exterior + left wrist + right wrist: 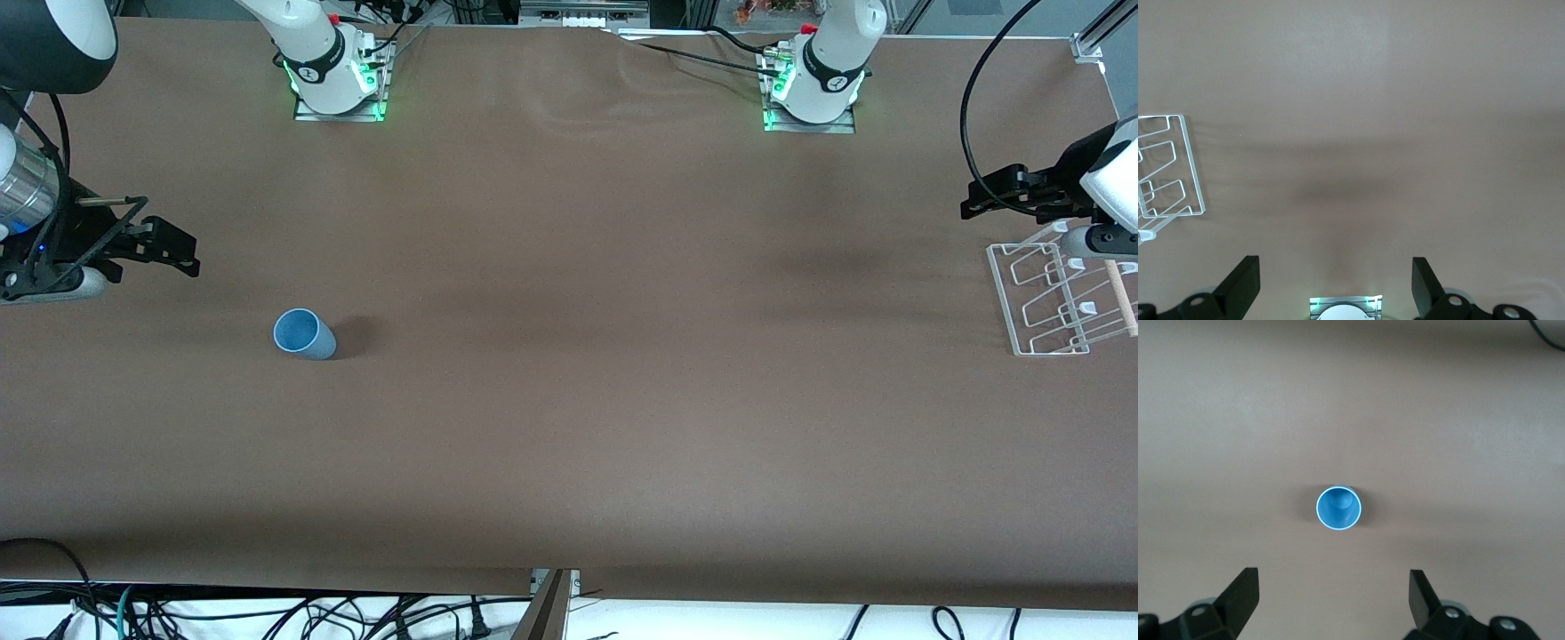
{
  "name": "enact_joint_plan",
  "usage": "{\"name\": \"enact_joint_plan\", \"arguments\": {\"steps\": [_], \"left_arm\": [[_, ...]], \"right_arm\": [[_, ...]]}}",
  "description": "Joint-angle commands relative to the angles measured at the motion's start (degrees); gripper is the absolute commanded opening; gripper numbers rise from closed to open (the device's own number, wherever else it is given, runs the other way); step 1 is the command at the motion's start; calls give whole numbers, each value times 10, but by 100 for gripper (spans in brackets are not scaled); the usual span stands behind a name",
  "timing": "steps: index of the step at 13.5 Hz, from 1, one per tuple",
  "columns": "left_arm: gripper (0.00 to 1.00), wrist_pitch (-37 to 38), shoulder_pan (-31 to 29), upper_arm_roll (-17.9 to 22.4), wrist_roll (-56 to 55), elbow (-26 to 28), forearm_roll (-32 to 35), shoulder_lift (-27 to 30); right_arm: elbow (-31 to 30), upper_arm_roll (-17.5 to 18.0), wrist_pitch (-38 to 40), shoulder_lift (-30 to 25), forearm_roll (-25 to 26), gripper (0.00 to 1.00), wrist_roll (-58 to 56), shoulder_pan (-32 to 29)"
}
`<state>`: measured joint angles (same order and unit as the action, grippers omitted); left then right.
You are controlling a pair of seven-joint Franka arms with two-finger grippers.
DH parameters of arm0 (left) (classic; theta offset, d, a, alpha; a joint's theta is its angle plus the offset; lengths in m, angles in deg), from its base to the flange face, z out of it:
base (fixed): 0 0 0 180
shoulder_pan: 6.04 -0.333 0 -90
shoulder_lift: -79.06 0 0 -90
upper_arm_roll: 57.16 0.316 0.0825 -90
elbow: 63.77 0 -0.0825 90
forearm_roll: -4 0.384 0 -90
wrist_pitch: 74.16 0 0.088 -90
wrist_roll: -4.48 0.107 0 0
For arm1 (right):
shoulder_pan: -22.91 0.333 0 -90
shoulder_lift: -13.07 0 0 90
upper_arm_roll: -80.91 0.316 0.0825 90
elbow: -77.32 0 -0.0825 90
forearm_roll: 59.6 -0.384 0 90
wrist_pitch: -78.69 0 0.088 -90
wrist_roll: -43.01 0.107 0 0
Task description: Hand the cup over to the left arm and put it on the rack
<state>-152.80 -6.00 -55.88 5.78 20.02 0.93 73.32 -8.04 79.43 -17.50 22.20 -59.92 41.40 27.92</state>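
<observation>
The light-blue cup (304, 334) stands upright on the brown table, mouth up, toward the right arm's end. It also shows in the right wrist view (1339, 509). My right gripper (182, 252) is open and empty, in the air beside the cup toward that end's table edge; its jaws (1333, 597) stand wide apart with the cup ahead of them. The white rack (1003, 298) with its wooden dowel sits at the left arm's end. My left gripper (982, 197) is open and empty by the rack's corner. The left wrist view shows the gripper (1335, 283) and the rack (1194, 167).
The right arm's base (333, 76) and the left arm's base (813, 89) stand along the table's edge farthest from the camera. Loose cables (267, 618) hang below the table's near edge. A black cable (978, 107) loops above the left gripper.
</observation>
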Motion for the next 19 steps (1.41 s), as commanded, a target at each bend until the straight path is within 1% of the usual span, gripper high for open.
{"name": "enact_joint_plan", "arguments": {"steps": [1, 7, 9, 11, 13, 16, 17, 19], "left_arm": [[100, 3, -6, -4, 1, -16, -11, -8], [100, 3, -6, -4, 1, -16, -11, -7], [100, 3, -6, -4, 1, -16, -11, -8], [100, 3, -6, -4, 1, -16, -11, -8], [100, 3, -6, -4, 1, -16, -11, -8], [100, 3, -6, -4, 1, -16, -11, -8], [100, 3, -6, -4, 1, -16, -11, -8], [100, 3, -6, -4, 1, -16, -11, -8]], "right_arm": [[-2, 5, -16, 6, 6, 99, 6, -10], [-3, 6, -10, 11, 8, 99, 2, -4], [-9, 7, -5, 31, 7, 99, -6, -3], [-10, 9, 14, 40, 4, 99, -22, -1], [-10, 11, 44, 53, 8, 99, -23, 19], [-17, 9, 19, 97, 4, 99, -60, 12], [-33, 6, 0, 104, 4, 99, -67, 11], [-81, 5, -72, 108, 9, 99, -81, -3]]}}
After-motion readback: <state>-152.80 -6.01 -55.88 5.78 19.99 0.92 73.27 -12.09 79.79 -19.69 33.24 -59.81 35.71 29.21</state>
